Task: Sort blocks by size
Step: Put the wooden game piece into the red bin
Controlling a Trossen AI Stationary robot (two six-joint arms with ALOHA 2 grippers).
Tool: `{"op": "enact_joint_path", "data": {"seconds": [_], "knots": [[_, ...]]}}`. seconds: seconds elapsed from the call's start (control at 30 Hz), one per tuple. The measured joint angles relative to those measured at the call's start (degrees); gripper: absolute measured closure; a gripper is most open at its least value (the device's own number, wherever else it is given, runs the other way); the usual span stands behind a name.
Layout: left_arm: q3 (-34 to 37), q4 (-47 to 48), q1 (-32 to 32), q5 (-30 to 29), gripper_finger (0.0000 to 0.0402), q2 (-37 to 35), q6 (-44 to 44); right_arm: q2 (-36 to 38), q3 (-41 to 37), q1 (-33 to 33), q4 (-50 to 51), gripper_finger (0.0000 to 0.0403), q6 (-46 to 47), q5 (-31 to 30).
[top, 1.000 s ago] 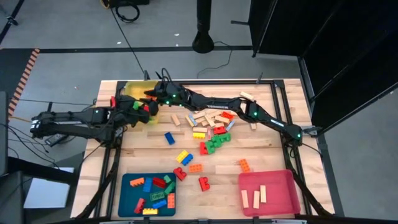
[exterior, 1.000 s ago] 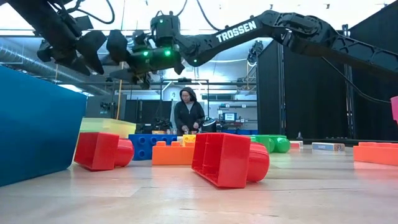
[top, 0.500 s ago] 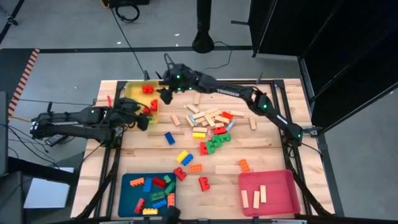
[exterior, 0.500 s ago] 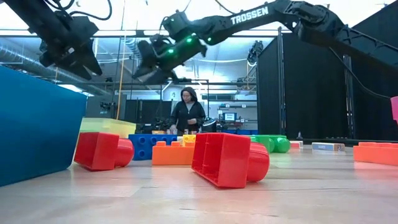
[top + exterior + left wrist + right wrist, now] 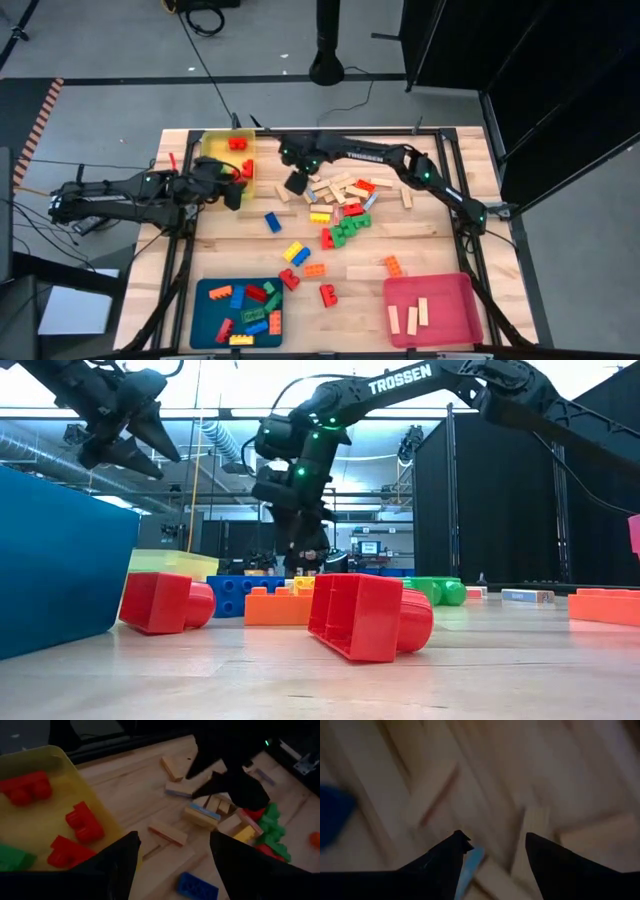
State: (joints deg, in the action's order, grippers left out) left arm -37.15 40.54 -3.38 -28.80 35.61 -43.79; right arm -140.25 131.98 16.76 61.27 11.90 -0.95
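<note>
Top-down view of the table. Three trays: a yellow tray at upper left holding about four red bricks and one green; a blue tray at lower left with roughly nine mixed bricks; a pink tray at lower right with three wooden bars. The remaining blocks lie loose at frame centre: about a dozen pale bars in a heap, with coloured bricks below them. The right claw, fingers parted and empty, hangs over the heap's left edge. The left claw, spread wide and empty, sits beside the yellow tray. A person's outline shows behind the right arm in the low view.
</note>
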Motion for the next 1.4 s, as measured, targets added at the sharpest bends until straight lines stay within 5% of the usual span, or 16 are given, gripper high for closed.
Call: {"op": "enact_joint_path", "data": {"seconds": [0.4,0.83,1.07,1.33,1.4], "knots": [[-0.02,-0.51,0.0,0.0,0.0149,0.01,-1.64,-0.83,-1.4,-5.45,2.31,0.0178,-1.69,-8.26],[-0.02,-0.49,0.0,0.0,0.0149,0.01,-1.7,-0.79,-10.56,-5.26,-1.9,0.0127,2.51,-4.54],[-0.02,-0.48,0.0,-0.02,0.0149,-0.01,-1.7,-0.92,-10.21,-5.95,-1.22,0.0256,1.44,-7.03],[-0.02,-0.48,0.0,-0.04,0.0149,0.01,-1.7,-0.33,-9.53,-6.14,0.28,0.0263,0.12,-6.02],[-0.02,-0.48,0.0,-0.04,0.0149,0.01,-1.7,-0.33,-7.59,-6.26,2.79,0.0295,0.06,-6.5]]}}
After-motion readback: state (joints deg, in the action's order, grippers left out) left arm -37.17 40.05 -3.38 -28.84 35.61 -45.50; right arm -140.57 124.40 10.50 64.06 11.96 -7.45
